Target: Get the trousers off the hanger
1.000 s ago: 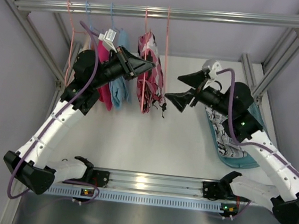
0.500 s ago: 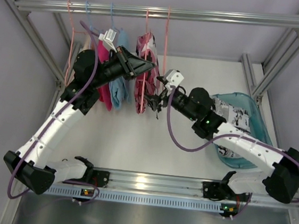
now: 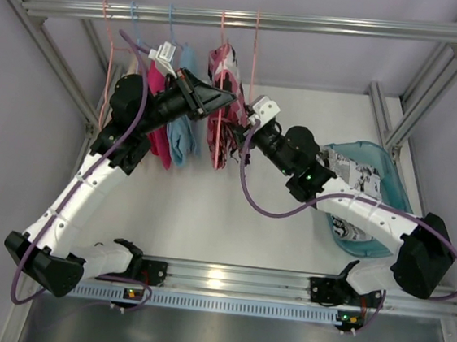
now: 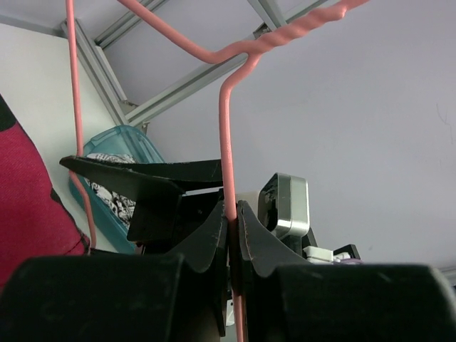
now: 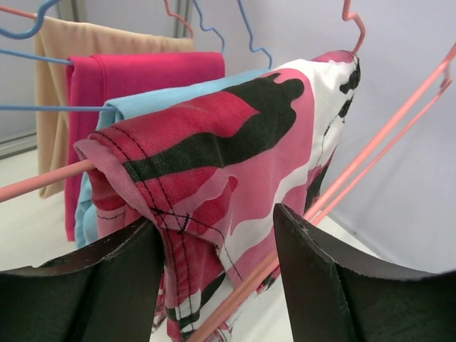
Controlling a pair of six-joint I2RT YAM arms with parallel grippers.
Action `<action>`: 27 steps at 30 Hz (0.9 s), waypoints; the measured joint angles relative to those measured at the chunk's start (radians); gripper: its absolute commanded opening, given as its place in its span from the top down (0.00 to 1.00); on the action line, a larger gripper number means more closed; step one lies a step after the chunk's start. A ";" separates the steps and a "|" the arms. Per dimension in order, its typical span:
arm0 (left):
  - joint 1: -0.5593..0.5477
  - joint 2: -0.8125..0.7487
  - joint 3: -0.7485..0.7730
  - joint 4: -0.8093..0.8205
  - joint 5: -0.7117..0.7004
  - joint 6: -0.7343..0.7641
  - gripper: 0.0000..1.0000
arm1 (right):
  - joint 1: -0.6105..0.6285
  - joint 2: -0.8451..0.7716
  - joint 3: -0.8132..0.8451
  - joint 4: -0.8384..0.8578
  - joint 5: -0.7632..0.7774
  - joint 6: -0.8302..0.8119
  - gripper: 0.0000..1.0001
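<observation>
The pink-red trousers with black and white patches (image 3: 222,97) hang folded over a pink wire hanger (image 3: 225,32) on the rail. In the right wrist view the trousers (image 5: 242,164) fill the space between my open fingers. My right gripper (image 3: 234,131) is open, its jaws on either side of the cloth's lower fold. My left gripper (image 3: 226,99) is shut on the pink hanger wire (image 4: 228,142), holding it just above the cloth. The black-and-white comic-print trousers (image 3: 350,184) lie in the teal tub (image 3: 380,166) at the right.
Magenta (image 3: 158,123), light-blue (image 3: 184,129) and tan (image 5: 53,85) garments hang on other hangers to the left on the same rail (image 3: 253,18). An empty pink hanger (image 3: 254,67) hangs just right of the trousers. Frame posts stand at both sides.
My right arm has moved a short way left and down to the hanging pink-red trousers, its open jaws now around the cloth. My left gripper has stayed shut on the hanger.
</observation>
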 measured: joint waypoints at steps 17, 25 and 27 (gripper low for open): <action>0.004 0.000 0.005 -0.005 -0.019 0.005 1.00 | -0.015 0.113 0.098 0.000 0.044 -0.055 0.27; 0.005 0.000 0.005 -0.009 -0.021 0.003 1.00 | -0.023 0.124 0.122 -0.018 0.024 -0.042 1.00; 0.005 0.000 0.005 -0.008 -0.023 0.005 1.00 | -0.037 0.126 0.137 -0.032 0.020 -0.021 1.00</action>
